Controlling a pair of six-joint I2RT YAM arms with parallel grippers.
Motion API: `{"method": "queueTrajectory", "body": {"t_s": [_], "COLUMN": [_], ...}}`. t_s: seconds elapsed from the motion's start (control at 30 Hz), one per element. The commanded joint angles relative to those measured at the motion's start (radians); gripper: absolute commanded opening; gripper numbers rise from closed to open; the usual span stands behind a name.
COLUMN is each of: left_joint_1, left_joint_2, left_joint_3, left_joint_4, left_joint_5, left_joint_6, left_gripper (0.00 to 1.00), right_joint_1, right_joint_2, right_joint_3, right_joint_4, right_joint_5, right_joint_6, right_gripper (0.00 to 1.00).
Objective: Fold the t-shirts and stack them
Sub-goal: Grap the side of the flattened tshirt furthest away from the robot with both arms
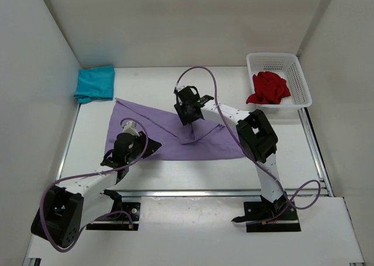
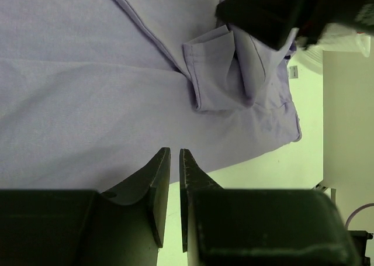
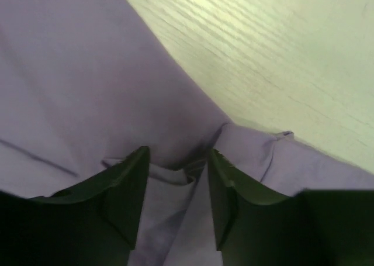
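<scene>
Right pincer (image 3: 178, 155): jaws apart, straddling a raised fold of the lavender shirt (image 1: 204, 143) directly beneath. Left pincer (image 2: 174, 152): jaws nearly together over the shirt's edge; whether cloth is pinched cannot be told. Teal shirt (image 1: 95, 83) lies beyond it, leftward; red shirt (image 1: 269, 87) in basket (image 1: 295, 64), right of the right pincer.

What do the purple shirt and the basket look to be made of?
Purple shirt: soft cloth, knit or woven, matte; it creases and lies in flat folds. Basket: white rigid plastic, probably moulded, faintly glossy; its walls are an even open mesh.
</scene>
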Motion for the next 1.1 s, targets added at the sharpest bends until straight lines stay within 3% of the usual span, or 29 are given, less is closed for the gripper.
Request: {"method": "queueTrajectory", "body": {"t_s": [0.0, 0.07, 0.4, 0.47, 0.57, 0.6, 0.67, 0.7, 0.87, 1.07], "left_joint_1": [0.003, 0.0, -0.014, -0.009, -0.002, -0.003, -0.005, -0.008, 0.007, 0.029], "left_joint_2": [0.008, 0.014, 0.04, 0.042, 0.045, 0.043, 0.04, 0.045, 0.031, 0.022], "left_joint_3": [-0.003, -0.005, 0.006, 0.001, 0.0, -0.002, 0.0, -0.002, -0.005, -0.017], "left_joint_4": [0.027, 0.036, 0.047, 0.047, 0.05, 0.045, 0.044, 0.048, 0.04, 0.021], "left_joint_5": [0.024, 0.018, 0.018, 0.021, 0.024, 0.027, 0.024, 0.026, 0.015, 0.009], "left_joint_6": [0.003, 0.01, 0.0, 0.004, -0.005, -0.003, -0.003, -0.005, -0.002, -0.006], "left_gripper": [0.24, 0.24, 0.23, 0.23, 0.24, 0.23, 0.23, 0.23, 0.23, 0.23], "right_joint_1": [-0.002, 0.001, 0.001, -0.006, -0.023, -0.029, -0.043, -0.052, -0.072, -0.14], "right_joint_2": [0.019, 0.033, 0.021, 0.018, 0.009, 0.01, 0.004, -0.004, -0.173, -0.532], "right_joint_3": [0.056, 0.051, -0.003, -0.006, -0.016, -0.015, -0.012, -0.019, -0.176, -0.669], "right_joint_4": [-0.066, -0.079, -0.056, -0.052, -0.029, -0.021, -0.013, -0.012, 0.095, 0.313], "right_joint_5": [0.125, 0.165, 0.285, 0.265, 0.225, 0.215, 0.152, 0.153, 0.117, 0.005], "right_joint_6": [-0.022, -0.01, 0.014, 0.019, 0.037, 0.042, 0.063, 0.082, 0.16, 0.345], "right_gripper": [0.4, 0.36, 0.36, 0.27, 0.25, 0.2, 0.0, 0.0, 0.0, 0.0]}}
